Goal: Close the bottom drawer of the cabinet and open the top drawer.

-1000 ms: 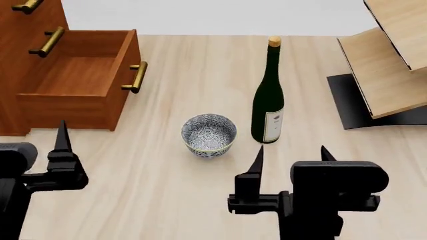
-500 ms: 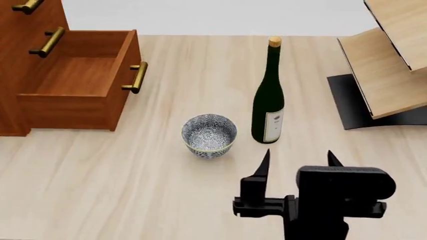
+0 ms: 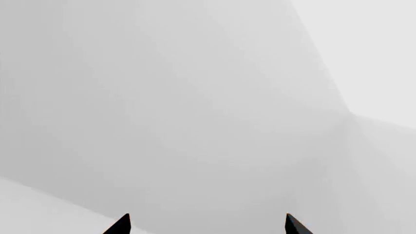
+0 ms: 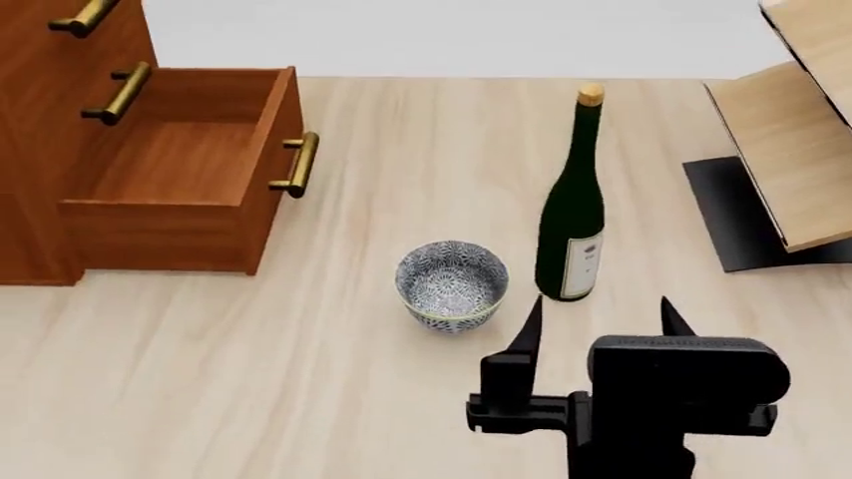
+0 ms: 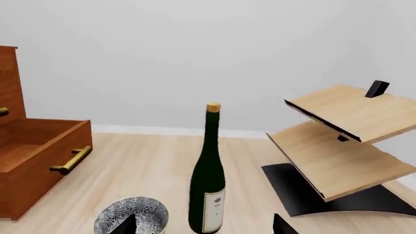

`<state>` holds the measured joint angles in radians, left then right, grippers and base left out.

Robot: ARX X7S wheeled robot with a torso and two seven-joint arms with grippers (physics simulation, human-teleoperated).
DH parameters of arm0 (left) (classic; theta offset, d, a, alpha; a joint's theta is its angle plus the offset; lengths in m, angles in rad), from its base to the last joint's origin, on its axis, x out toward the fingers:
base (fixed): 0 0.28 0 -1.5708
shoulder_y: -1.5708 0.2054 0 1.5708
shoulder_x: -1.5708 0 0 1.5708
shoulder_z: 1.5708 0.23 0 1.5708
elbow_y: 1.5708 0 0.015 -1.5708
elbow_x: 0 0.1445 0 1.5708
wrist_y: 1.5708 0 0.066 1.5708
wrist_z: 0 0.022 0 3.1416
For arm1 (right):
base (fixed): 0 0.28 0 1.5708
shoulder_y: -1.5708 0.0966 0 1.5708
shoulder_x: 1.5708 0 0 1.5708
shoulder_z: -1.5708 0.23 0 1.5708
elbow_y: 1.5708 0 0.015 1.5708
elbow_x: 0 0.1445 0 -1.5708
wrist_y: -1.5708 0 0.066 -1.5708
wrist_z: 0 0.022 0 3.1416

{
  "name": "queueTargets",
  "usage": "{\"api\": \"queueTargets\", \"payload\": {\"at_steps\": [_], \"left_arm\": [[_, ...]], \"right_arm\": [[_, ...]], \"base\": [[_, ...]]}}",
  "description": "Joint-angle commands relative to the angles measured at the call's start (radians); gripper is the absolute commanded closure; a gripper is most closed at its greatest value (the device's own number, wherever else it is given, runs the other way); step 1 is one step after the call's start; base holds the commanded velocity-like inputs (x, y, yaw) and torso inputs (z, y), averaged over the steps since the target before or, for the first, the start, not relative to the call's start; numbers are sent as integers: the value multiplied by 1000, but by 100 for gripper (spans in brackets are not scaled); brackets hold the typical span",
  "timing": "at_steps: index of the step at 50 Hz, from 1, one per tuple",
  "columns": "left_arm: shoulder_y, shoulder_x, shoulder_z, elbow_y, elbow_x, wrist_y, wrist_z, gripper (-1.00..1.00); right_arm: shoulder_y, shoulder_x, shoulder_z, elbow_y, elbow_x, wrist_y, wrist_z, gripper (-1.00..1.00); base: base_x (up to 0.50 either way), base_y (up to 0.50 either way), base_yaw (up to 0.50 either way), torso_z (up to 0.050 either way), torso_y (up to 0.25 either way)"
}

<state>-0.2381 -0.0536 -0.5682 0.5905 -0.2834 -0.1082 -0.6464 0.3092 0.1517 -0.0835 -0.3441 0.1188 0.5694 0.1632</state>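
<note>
The reddish-brown cabinet [image 4: 34, 190] stands at the far left of the table. Its bottom drawer [image 4: 174, 165] is pulled well out, brass handle [image 4: 295, 165] facing right, and looks empty. Above the middle handle, the top drawer [image 4: 107, 35] is shut flush and partly cut off by the frame edge. My right gripper [image 4: 601, 311] hovers open near the table's front, right of the bowl, holding nothing. The right wrist view shows the open drawer [image 5: 39, 151] at its left edge. My left gripper [image 3: 206, 224] is open, faces only a blank grey wall, and is outside the head view.
A patterned blue-and-white bowl [image 4: 453, 284] sits mid-table, between the drawer and my right gripper. A tall dark green bottle [image 4: 573, 225] stands upright just right of it. A pale wooden rack [image 4: 792, 150] on a black base occupies the far right.
The left gripper, low at the left one second ago, has gone from the head view. The whole scene has shifted slightly right and down in that view. The right gripper stays open.
</note>
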Motion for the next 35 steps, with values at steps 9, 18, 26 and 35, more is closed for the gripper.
{"api": "queueTargets", "payload": {"at_steps": [9, 18, 26, 35], "left_arm": [[43, -17, 20, -20, -4, 75, -31, -100], [41, -35, 30, 0, -11, 50, -53, -100], [42, -50, 38, 7, -19, 42, -67, -100], [47, -59, 47, 6, -21, 44, -78, -100]], "right_arm": [[-3, 12, -21, 10, -6, -22, 21, -100], [-5, 18, -26, 25, -5, -39, 26, -100], [-5, 23, -29, 21, 2, -37, 29, -100], [-6, 27, -34, 24, 7, -38, 33, -100]], "base": [[163, 362, 0, 0, 0], [165, 369, 0, 0, 0], [165, 371, 0, 0, 0], [163, 371, 0, 0, 0]]}}
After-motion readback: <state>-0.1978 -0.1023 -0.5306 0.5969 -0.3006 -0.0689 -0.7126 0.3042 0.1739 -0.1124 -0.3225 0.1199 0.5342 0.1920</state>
